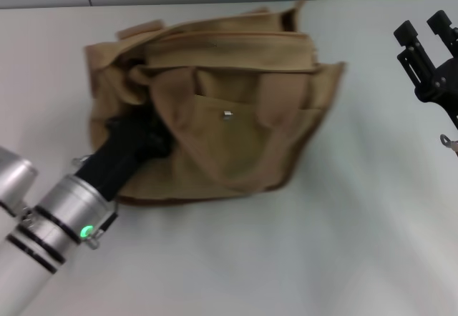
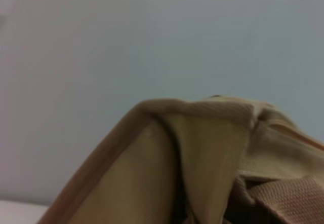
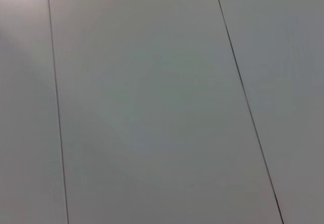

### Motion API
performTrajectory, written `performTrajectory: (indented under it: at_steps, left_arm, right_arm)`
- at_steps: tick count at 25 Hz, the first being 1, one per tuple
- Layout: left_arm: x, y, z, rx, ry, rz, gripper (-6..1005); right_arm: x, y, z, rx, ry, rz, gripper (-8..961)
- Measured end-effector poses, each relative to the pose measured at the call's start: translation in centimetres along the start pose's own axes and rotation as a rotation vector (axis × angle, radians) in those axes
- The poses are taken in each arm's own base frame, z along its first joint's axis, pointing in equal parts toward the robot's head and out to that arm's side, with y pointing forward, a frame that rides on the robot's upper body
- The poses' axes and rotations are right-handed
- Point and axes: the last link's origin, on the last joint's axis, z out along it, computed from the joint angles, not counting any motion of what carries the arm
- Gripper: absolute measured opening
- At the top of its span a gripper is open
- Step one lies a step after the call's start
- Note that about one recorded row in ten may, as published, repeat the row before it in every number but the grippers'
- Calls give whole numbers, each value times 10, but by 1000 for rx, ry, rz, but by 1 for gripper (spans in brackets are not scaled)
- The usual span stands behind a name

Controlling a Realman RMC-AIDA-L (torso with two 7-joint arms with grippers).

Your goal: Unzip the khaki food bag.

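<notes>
Your left pincer (image 1: 136, 136) is jammed against the bag's (image 1: 236, 126) left end, grip hidden, can't tell what it's got. Pin that end firmly so the zip runs straight. Tan, slumped, mid-desk (image 1: 300, 259), silver snap facing you. Right pincer (image 1: 427, 33) sits wide, well off right.

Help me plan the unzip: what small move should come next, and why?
Probably the right gripper, fingers apart off to the bag's right, should come over to the top. The left gripper is already pressed into the left end of the khaki food bag, apparently moving it, and nothing touches the top seam.
</notes>
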Motion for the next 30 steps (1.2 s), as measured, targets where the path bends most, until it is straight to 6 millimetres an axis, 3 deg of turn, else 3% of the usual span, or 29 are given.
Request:
performTrajectory:
  at_steps: [4,8,12,18,19,21,24,26,30]
  left_arm:
    - [3,19,19,-106,-11,5,123]
    - [5,22,21,-108,5,-6,166]
    - [17,16,12,-173,45,-42,252]
    - [51,-22,-28,-257,73,-125,441]
    - [51,-22,-28,-257,73,-125,517]
    - [67,-37,-53,-267,84,-106,668]
    - [78,-41,-71,-304,78,-62,783]
    - [86,-42,-87,-358,62,-20,859]
    - [97,-44,-111,-486,-39,31,859]
  right_arm:
    - [1,0,0,5,7,0,618]
    - [1,0,0,7,5,1,618]
    - [-1,-2,-2,25,-14,16,617]
    - [-7,-9,-4,20,-30,83,622]
    - [-8,-10,-3,19,-26,83,628]
    - [-8,-12,-3,15,-22,76,638]
    - [-11,-11,-3,-16,-29,87,655]
    - [-17,-10,-5,-96,-23,91,665]
    - [-32,-3,-9,-409,86,89,743]
